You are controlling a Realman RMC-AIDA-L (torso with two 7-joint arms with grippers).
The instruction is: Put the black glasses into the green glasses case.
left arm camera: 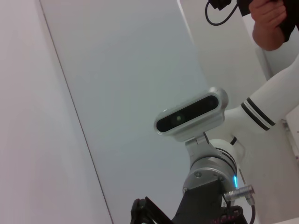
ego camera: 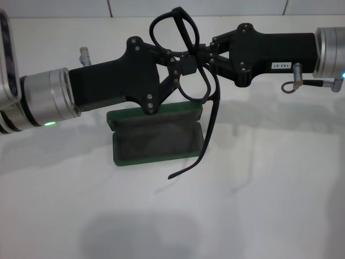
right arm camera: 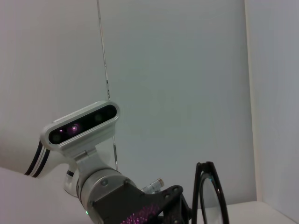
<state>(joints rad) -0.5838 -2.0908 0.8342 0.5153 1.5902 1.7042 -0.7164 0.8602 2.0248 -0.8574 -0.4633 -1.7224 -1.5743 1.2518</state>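
I hold the black glasses [ego camera: 186, 56] pinched between left gripper [ego camera: 180, 67] and right gripper [ego camera: 204, 54]; I should fold the dangling temple, then lower them level into the open green glasses case [ego camera: 156, 141].

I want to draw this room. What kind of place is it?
Probably a robot test lab: a bare white table, plain white walls, and two claws holding black glasses above a green glasses case.

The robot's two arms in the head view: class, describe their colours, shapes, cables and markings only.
Both arms end in angular matt black housings with small silver screws. The left gripper sits on a ribbed silver wrist ring with a green light. The right gripper carries a small white label with dark characters, a silver wrist ring with a bluish light, and a metal plug with a looped thin cable.
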